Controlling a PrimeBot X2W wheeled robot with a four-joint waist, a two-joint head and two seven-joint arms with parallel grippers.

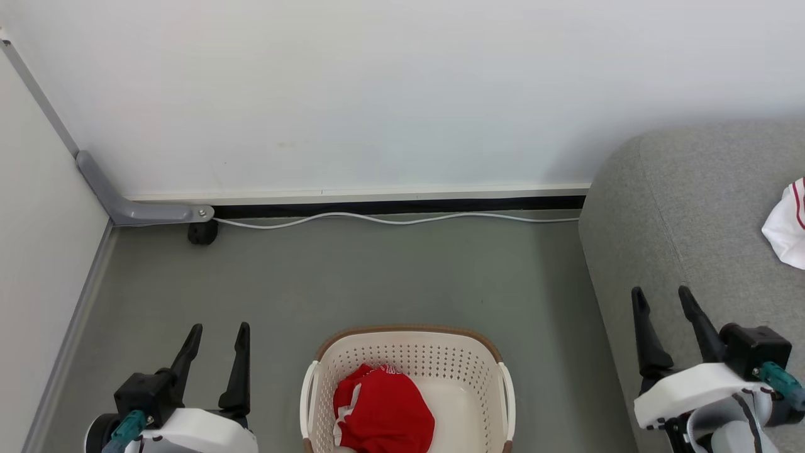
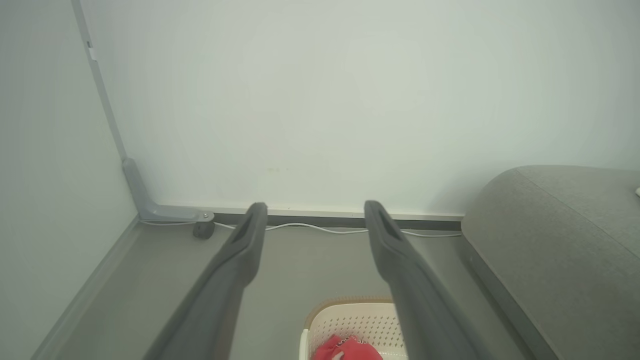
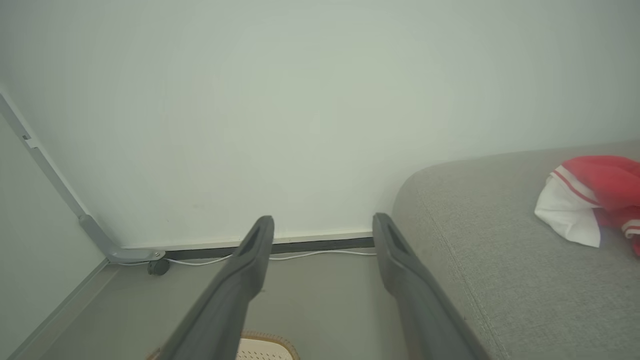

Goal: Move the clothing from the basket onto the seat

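A cream basket (image 1: pixel 412 340) with a brown rim stands on the floor at the bottom centre, holding one crumpled red garment (image 1: pixel 383 412) in its left half; the garment (image 2: pixel 350 349) peeks into the left wrist view inside the basket (image 2: pixel 345 320). The other garment (image 1: pixel 786 226), red and white with striped trim, lies on the grey seat (image 1: pixel 679 207) at the right; the right wrist view shows it (image 3: pixel 590 197) on the seat cushion (image 3: pixel 500 250). My left gripper (image 1: pixel 216 335) hovers open to the left of the basket. My right gripper (image 1: pixel 660 296) is open over the seat's left edge. Both hold nothing.
A white wall (image 1: pixel 377 94) runs across the back with a white cable (image 1: pixel 390 218) along its foot. A grey bracket (image 1: pixel 132 207) and a small black wheel (image 1: pixel 202 233) sit in the left corner. Grey floor (image 1: pixel 377 277) lies between the basket and the wall.
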